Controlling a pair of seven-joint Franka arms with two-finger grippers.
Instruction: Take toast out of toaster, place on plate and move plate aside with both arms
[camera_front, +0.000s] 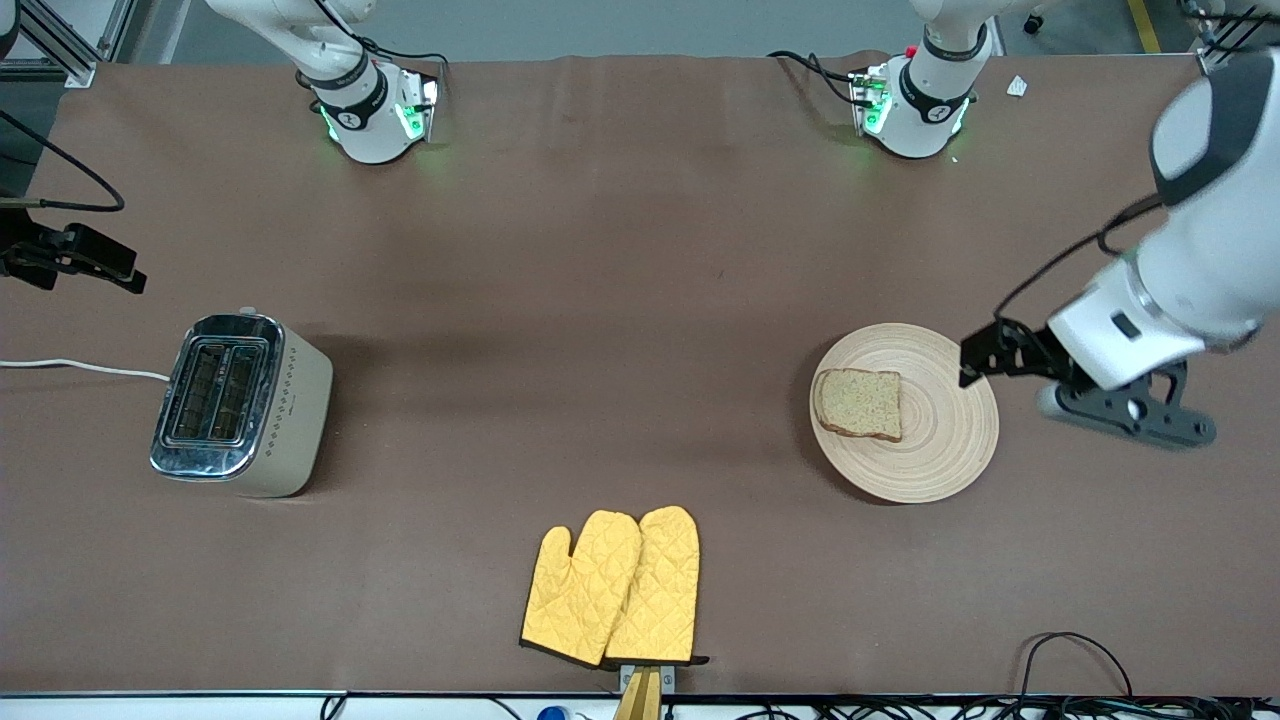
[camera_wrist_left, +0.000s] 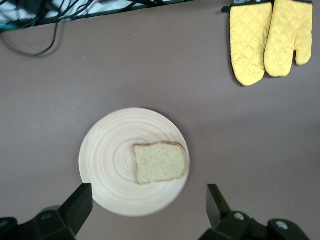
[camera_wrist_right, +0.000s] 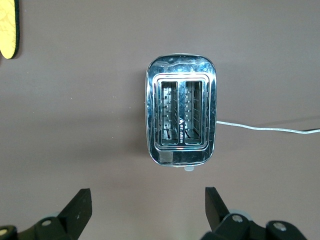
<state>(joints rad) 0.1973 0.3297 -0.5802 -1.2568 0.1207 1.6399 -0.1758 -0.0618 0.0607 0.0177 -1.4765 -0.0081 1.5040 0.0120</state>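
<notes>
Left gripper spread wide in the air over the plate's rim; right gripper also released, above the toaster.

The toast lies flat on the plate, off-centre toward the right arm's end, its slightly longer axis running along the table's length, near the mitts.

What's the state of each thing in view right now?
toast: lying flat on the plate, off-centre
plate: flat on the table
toaster: upright, both slots empty
oven mitts: flat, side by side
left hand: open, above the plate's edge
right hand: open, near the toaster
</notes>
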